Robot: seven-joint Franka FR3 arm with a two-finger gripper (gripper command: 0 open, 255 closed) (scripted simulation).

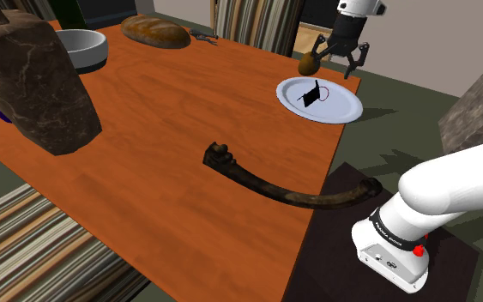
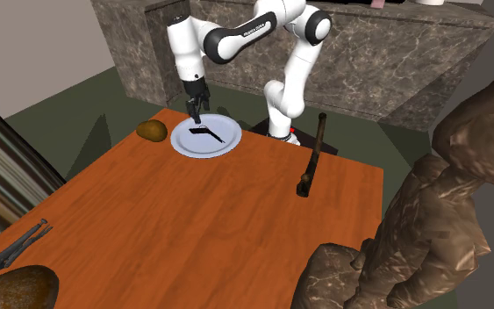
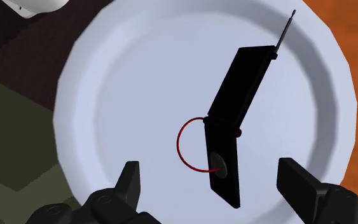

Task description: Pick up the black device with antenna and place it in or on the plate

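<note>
Phone (image 1: 310,94) is on the plate (image 1: 344,110), near the counter (image 1: 188,197) corner. Shoulder view: gripper (image 1: 334,69) hangs just above, fingers spread, holding nothing. Placing looks done; next is a straight lift clear. Second exterior view: gripper covers some plate rim. Wrist view: phone hinged open between untouching fingers (image 3: 131,180); red ring (image 3: 178,143) beside it, purpose unclear.

Smooth matt plate (image 3: 107,76); wood-grain table (image 1: 171,129)
</note>
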